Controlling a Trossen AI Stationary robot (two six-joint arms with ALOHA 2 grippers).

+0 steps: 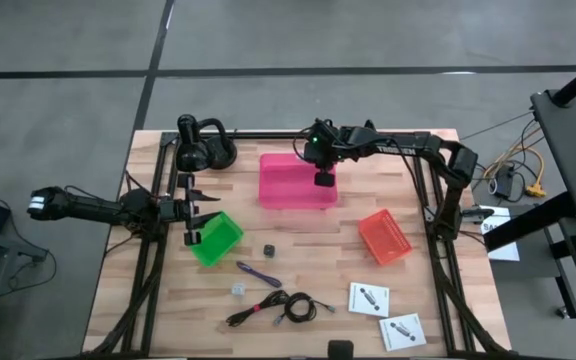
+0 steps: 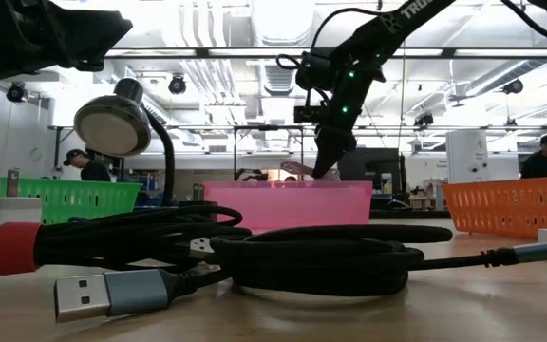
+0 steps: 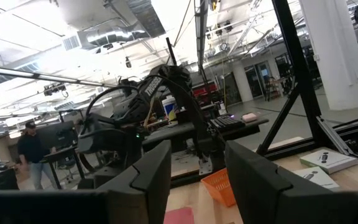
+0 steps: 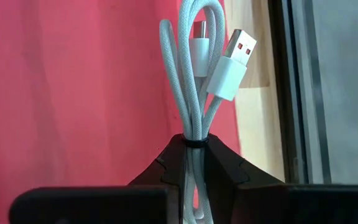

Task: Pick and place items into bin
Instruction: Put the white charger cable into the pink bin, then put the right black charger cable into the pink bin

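The right gripper (image 4: 193, 163) is closed on a folded pale cable (image 4: 188, 81), its two dark fingers (image 4: 166, 165) pinching the bundle just below a thin dark tie. Above the fingers the cable loops upward, and two plugs show near the top of the loop: a wide USB plug with a red insert and a smaller one tucked behind it. The cable hangs over the pink bin (image 4: 73, 93). Beside the bin lies a strip of wooden table (image 4: 253, 74), then a dark frame bar (image 4: 294, 93).

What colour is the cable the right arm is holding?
White, or very pale grey: the cable shows best in the right wrist view.
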